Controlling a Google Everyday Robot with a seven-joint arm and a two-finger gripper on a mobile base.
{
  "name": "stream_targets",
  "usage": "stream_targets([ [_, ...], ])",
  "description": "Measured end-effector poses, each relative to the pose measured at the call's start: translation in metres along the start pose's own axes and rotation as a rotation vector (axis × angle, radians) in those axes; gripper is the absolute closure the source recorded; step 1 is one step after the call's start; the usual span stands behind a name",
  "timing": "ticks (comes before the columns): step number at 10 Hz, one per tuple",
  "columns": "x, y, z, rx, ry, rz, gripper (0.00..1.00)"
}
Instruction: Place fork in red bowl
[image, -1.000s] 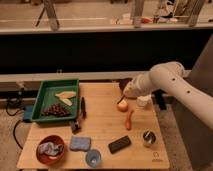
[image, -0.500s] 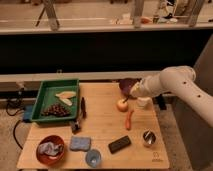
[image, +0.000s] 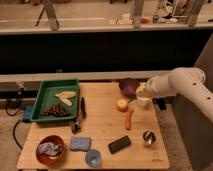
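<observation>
The fork (image: 82, 107) is a thin dark utensil lying on the wooden table just right of the green tray. The red bowl (image: 50, 149) stands at the table's front left corner with a grey-blue cloth in it. My gripper (image: 140, 93) is at the end of the white arm on the far right side. It hangs beside the dark purple bowl (image: 128, 86) and over a white cup (image: 143, 102), far from the fork and the red bowl.
The green tray (image: 48, 89) holds pale pieces and dark grapes. A short dark tool (image: 76, 125) lies below the fork. Also on the table are a yellow fruit (image: 122, 104), carrot (image: 129, 119), black block (image: 119, 144), metal cup (image: 148, 137), blue sponge (image: 80, 143) and blue cup (image: 93, 158).
The arm has drawn back to the right, and the gripper has moved from above the yellow fruit to beside the purple bowl. The objects on the table have not moved.
</observation>
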Motion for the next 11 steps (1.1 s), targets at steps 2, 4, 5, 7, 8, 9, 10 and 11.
stream_targets([
  [2,-0.021,-0.012,0.008,-0.029,-0.012,-0.140,1.00],
  [4,-0.059,-0.035,0.029,-0.071,-0.042,-0.361,1.00],
  [5,-0.080,-0.049,0.041,-0.086,-0.065,-0.489,1.00],
  [7,-0.117,-0.058,0.057,-0.110,-0.120,-0.714,1.00],
  [8,-0.137,-0.063,0.065,-0.125,-0.156,-0.831,1.00],
  [9,-0.154,-0.070,0.075,-0.140,-0.201,-0.935,1.00],
  [10,-0.170,-0.072,0.089,-0.183,-0.280,-1.035,1.00],
  [11,-0.178,-0.072,0.098,-0.226,-0.350,-1.083,1.00],
])
